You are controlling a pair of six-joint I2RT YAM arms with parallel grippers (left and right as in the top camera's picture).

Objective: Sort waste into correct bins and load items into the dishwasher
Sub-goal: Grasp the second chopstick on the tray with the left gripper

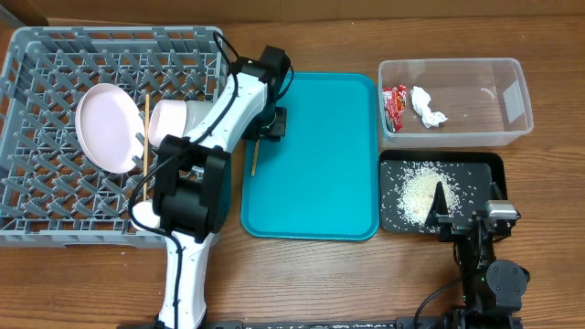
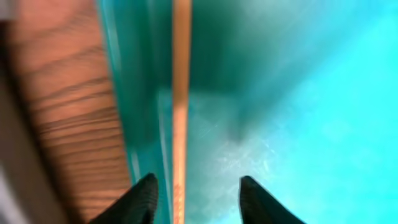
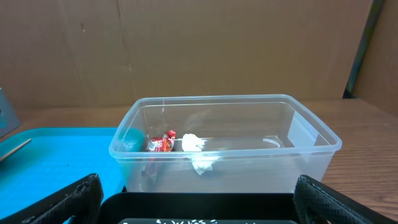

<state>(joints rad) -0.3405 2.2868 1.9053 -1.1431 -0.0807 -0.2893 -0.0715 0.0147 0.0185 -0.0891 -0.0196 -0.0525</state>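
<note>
My left gripper is open and low over the left rim of the teal tray. One wooden chopstick lies along that rim between its fingers; it also shows in the overhead view. The second chopstick lies in the grey dish rack beside the pink plate and white bowl. The cup lies on its side in the rack. The clear tub holds the red wrapper and tissue. The black tray holds rice. My right gripper is open and empty at its near edge.
The left arm stretches from the table's front edge over the rack's right wall to the teal tray. In the right wrist view the tub stands just behind the black tray, with a cardboard wall behind it.
</note>
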